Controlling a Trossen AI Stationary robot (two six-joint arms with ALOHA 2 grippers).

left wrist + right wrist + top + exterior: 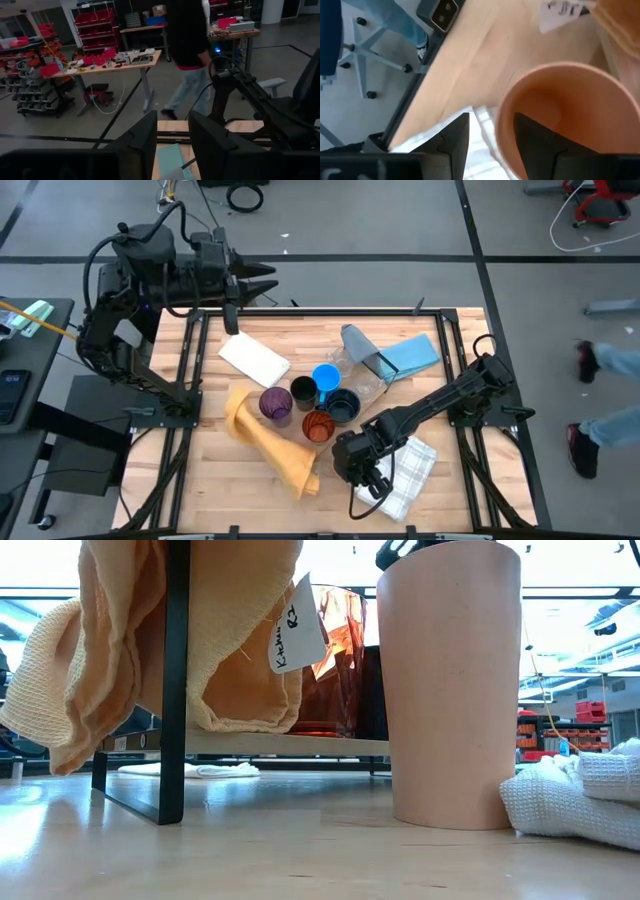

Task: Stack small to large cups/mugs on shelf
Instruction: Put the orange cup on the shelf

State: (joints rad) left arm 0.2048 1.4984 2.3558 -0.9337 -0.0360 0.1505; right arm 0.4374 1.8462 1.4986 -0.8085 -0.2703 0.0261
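Note:
A peach cup (450,690) stands upright on the table next to a white waffle towel (580,795). My right gripper (490,135) is open and comes down over the cup's rim (502,112), one finger inside the cup and one outside. In the high view my right gripper (355,462) is at the table's near middle. A purple cup (275,402), a black cup (303,392), a bright blue mug (326,377), a dark navy mug (343,406) and a red-tinted cup (317,426) stand clustered mid-table. My left gripper (265,280) waits open, raised at the far left.
An orange cloth (270,442) lies left of the right gripper and drapes over a black post (175,680) and wooden board (260,743). A white cloth (255,358) and a blue cloth (405,355) lie farther back. A person (192,50) walks beyond the table.

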